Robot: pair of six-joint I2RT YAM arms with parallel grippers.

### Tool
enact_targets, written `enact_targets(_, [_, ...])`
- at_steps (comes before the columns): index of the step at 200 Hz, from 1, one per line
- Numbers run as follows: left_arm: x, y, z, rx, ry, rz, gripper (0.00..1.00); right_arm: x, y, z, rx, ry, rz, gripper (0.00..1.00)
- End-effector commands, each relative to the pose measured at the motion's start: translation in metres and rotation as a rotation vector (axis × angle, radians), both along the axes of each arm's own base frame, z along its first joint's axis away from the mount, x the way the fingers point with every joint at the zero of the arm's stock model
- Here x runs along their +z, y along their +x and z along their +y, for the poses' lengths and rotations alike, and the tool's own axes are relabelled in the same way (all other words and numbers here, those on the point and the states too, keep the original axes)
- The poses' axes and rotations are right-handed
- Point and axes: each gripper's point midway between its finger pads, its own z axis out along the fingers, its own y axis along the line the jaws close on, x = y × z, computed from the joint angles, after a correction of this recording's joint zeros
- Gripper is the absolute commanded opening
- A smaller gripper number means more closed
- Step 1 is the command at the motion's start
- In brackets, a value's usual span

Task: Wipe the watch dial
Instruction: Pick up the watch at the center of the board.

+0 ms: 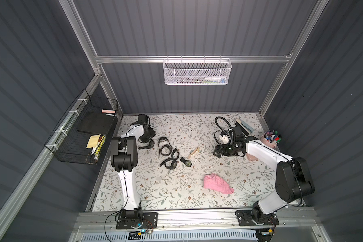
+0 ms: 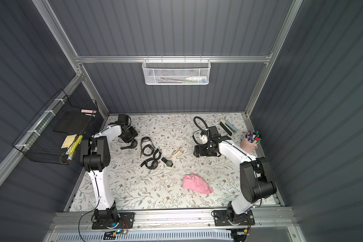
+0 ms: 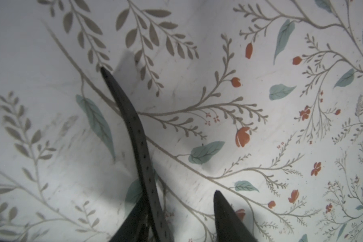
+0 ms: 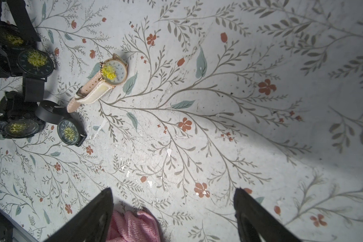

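Black strap (image 3: 134, 130) runs out between the fingers of the left pincer (image 3: 179, 199), hard against one finger and clear of the other. Its watch (image 1: 149, 144) sits at that pincer's tip, toward the left edge of the surface (image 1: 176, 201), in the back half. The jaws stand about half spread. Whether they clamp the case is hidden, as is the dial.

Just beside it, toward the middle, the other watches (image 4: 35, 62) show yellow smears on their dials. The right pincer (image 4: 174, 189) hangs wide open and empty, and the pink cloth (image 1: 217, 184) lies nearer the front edge.

The watch probably needs pinning by the case sides with the dial up and the strap free. The right pincer should then take a bunched fold of cloth and wipe lightly.
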Motion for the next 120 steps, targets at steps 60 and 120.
enact_targets(60, [-0.040,-0.035,-0.011,-0.094,-0.033,0.136,0.27,0.004,0.002,0.005,0.016,0.002,-0.004,0.90])
enact_targets(120, [-0.031,-0.033,-0.020,-0.133,-0.073,0.098,0.02,0.005,0.001,0.006,0.015,0.013,-0.001,0.90])
